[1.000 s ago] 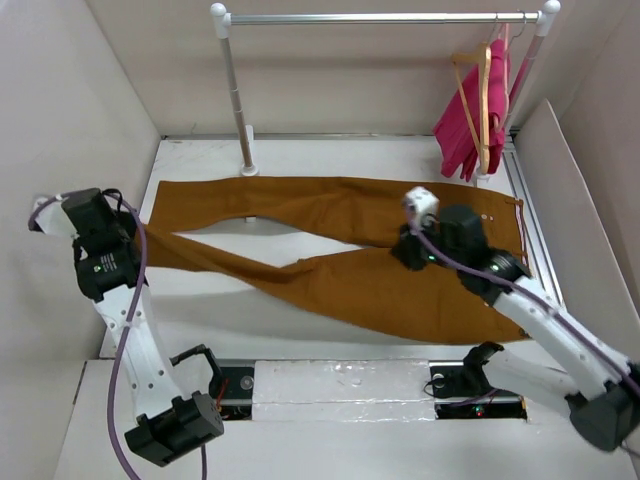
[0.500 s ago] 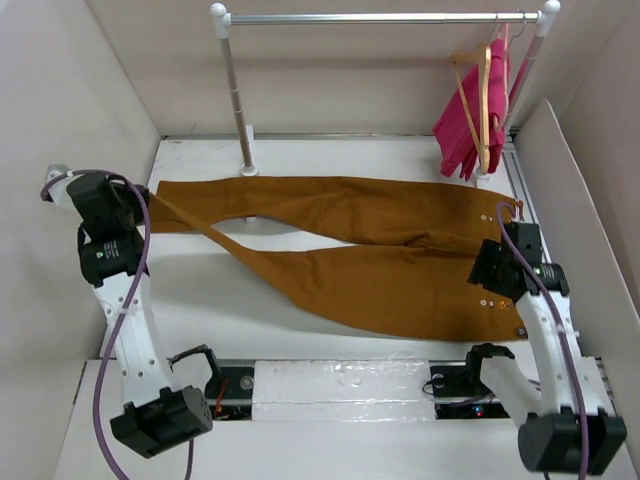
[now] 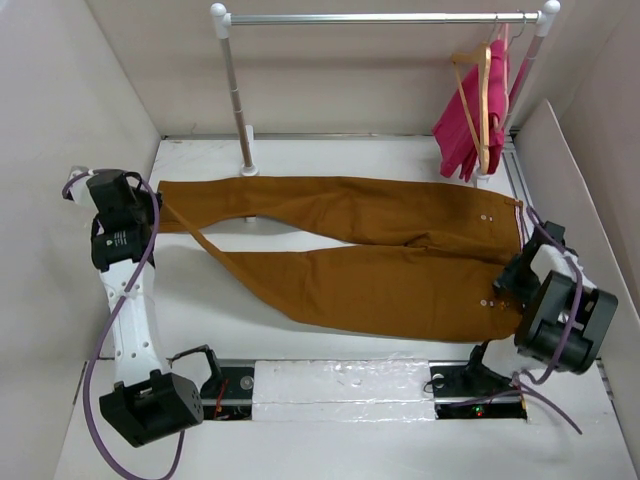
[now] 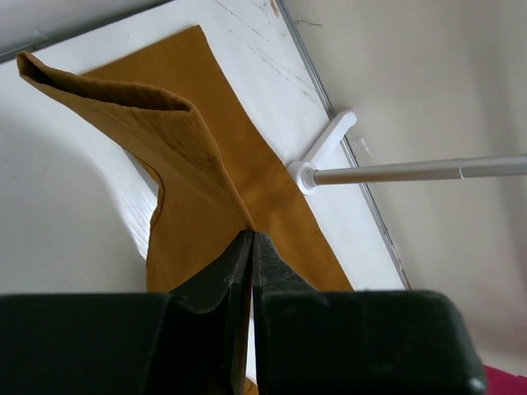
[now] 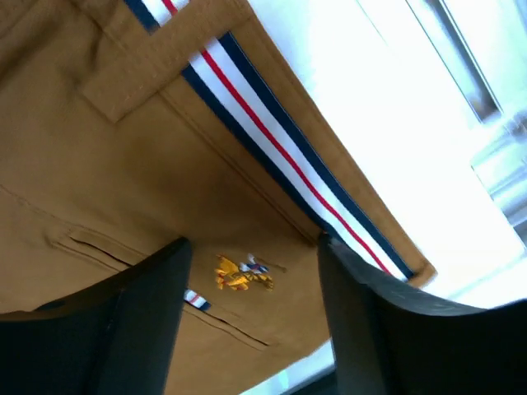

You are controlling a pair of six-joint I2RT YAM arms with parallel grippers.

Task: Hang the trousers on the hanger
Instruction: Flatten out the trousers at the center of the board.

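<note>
1. While the trousers (image 3: 360, 250) lie spread flat across the table (image 3: 350, 160), waistband toward your right and legs toward your left, you are at the gathering stage. Nothing has reached the hanger (image 3: 478, 100) yet.
2. Your left claw (image 4: 252, 239) is pinched tight on the cuff of the near leg, lifting that end off the table.
3. Your right claw (image 5: 251, 247) stands wide over the striped waistband and holds nothing. Whether its fingers touch the cloth I cannot tell.
4. Next, I judge, you need to close the right claw on the waistband. Then fold or carry the cloth toward the hanger, up at the far right corner.
5. No box or bin shows. The only holder is the rail (image 3: 380, 18), which carries the hanger and a pink garment (image 3: 465, 125) hanging together.
</note>
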